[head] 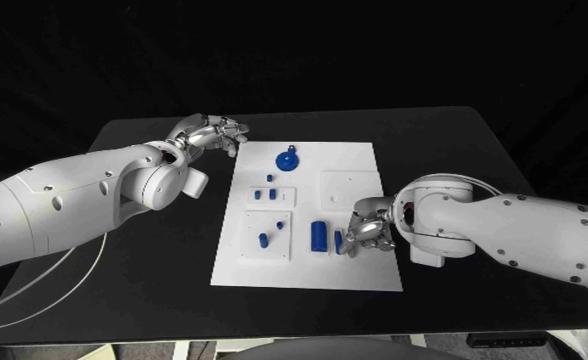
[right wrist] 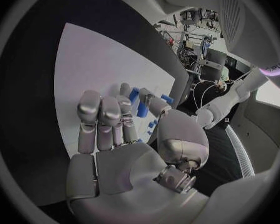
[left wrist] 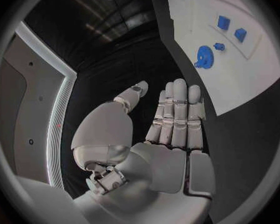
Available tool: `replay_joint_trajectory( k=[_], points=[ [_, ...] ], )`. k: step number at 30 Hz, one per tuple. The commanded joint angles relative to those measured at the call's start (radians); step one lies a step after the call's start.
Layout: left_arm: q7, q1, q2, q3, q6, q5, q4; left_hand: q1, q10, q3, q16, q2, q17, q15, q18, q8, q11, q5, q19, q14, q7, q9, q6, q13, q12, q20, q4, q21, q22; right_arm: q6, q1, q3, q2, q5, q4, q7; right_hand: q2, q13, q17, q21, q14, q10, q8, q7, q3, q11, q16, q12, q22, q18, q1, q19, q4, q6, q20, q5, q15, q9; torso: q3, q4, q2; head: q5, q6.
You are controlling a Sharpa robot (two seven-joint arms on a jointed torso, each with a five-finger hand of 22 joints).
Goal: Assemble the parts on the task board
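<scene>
My right hand (head: 368, 233) hung low over the near right part of the task board (head: 349, 160), and the main risk I saw was there: its fingertips (right wrist: 129, 95) sat just beside the tall blue block (head: 319, 237) and the slimmer blue piece (head: 338, 242) next to it. If I closed carelessly I could have tipped one piece while catching the other, or nudged both out of place across the smooth white plate. From the right wrist view the blue parts showed just past my fingers, near the gap toward the thumb, but I could not tell whether any finger was actually touching them. The fingers lay loosely together and slightly bent, not wrapped round anything that I could see, so I judged the hand empty and fairly narrow.

My left hand (head: 211, 134) rested off the board, by its far left corner, over the black table (head: 147, 284). Its fingers (left wrist: 177, 117) stood straight and side by side, the thumb apart, holding nothing. A second hazard was that this hand was well apart from every part, so it could not steady the board if my right hand pushed it.

The blue gear (head: 288, 161) lay near the board's far edge, with two small blue pegs (head: 263, 194) nearer on the left and two more pieces (head: 271, 234) on the near left square.
</scene>
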Motion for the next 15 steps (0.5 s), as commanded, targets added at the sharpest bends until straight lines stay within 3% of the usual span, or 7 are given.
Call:
replay_joint_trajectory(
  k=[1, 15],
  points=[
    [0.006, 0.001, -0.001, 0.0, 0.013, -0.007, 0.002, 0.001, -0.008, 0.001, -0.005, -0.001, 0.001, 0.005, 0.016, 0.005, -0.002, -0.005, 0.004, -0.001, 0.009, -0.001, -0.001, 0.001, 0.005, -0.005, 0.007, -0.005, 0.002, 0.036, -0.001, 0.0, 0.005, -0.011, -0.002, 0.008, 0.011, 0.001, -0.001, -0.002, -0.001, 0.004, -0.005, 0.006, -0.004, 0.0, 0.003, -0.007, -0.002, 0.055, 0.006, -0.001, 0.002, 0.003, 0.003, -0.004, -0.002, -0.001, 0.0004, 0.0002, 0.0, 0.0, 0.0],
    [0.006, 0.001, -0.001, 0.0, 0.014, -0.007, 0.002, 0.002, -0.008, 0.001, -0.005, -0.001, 0.002, 0.005, 0.016, 0.005, -0.002, -0.005, 0.004, -0.001, 0.009, -0.001, -0.001, 0.001, 0.005, -0.005, 0.007, -0.005, 0.002, 0.048, -0.001, 0.0, 0.012, -0.012, -0.007, 0.004, 0.005, 0.002, -0.002, -0.002, -0.001, 0.004, -0.006, 0.007, -0.006, 0.0, 0.003, -0.007, -0.002, 0.055, 0.007, -0.002, 0.002, 0.004, 0.004, -0.005, -0.001, -0.003, 0.0, -0.0001, 0.0, -0.001, -0.003]
  ],
)
